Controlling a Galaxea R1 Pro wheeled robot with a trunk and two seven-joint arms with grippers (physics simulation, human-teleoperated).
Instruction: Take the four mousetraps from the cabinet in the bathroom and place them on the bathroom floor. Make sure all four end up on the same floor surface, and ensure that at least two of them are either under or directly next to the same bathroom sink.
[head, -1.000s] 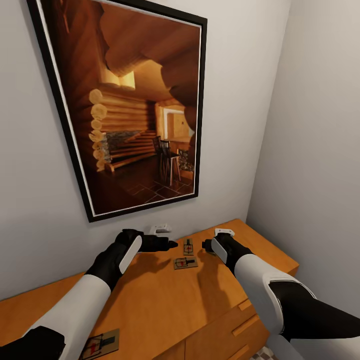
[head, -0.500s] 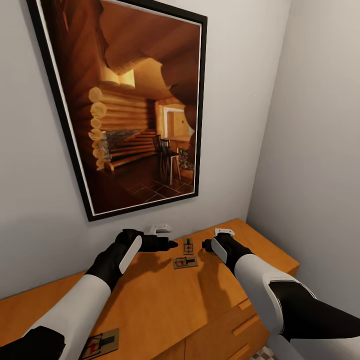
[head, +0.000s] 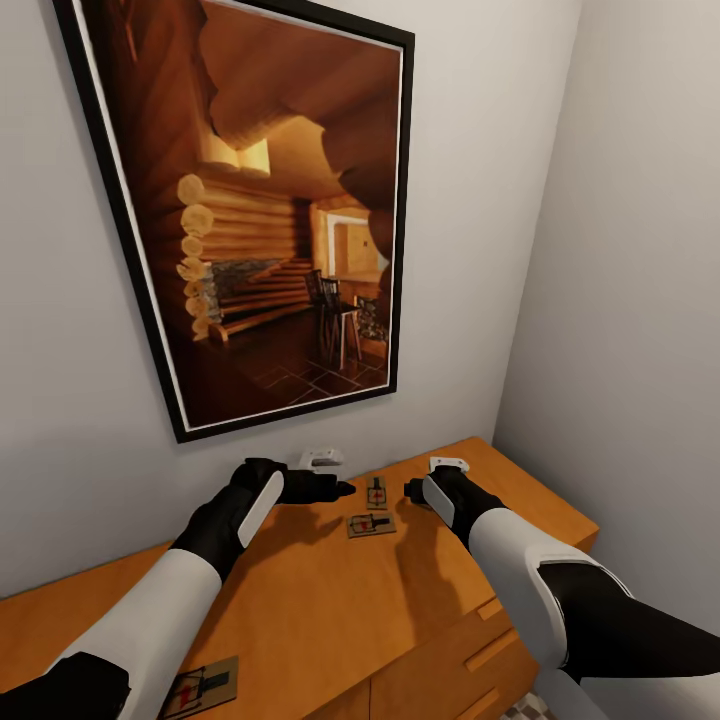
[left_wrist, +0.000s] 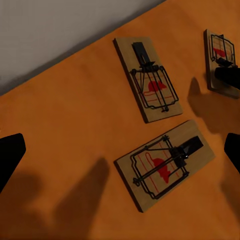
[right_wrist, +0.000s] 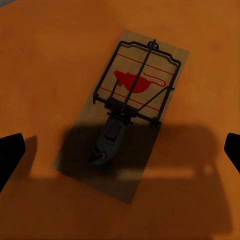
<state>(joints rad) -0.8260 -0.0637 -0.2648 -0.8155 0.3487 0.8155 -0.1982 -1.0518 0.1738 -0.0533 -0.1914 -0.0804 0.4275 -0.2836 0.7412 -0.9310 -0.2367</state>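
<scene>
Both arms extended forward, wrists bent inward; left gripper (head: 340, 489) and right gripper (head: 410, 491) tips facing, jaws spread wide

A black-framed log-cabin picture (head: 265, 210) hangs on the grey wall (head: 620, 260).

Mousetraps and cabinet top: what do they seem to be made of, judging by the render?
The mousetrap looks like a pale matte wooden board with faint grain, carrying a thin black wire spring, probably metal, and a flat red printed mark. The cabinet top looks like orange-brown wood with a smooth, slightly satin finish; soft shadows lie on it, and its grain is barely visible.
</scene>
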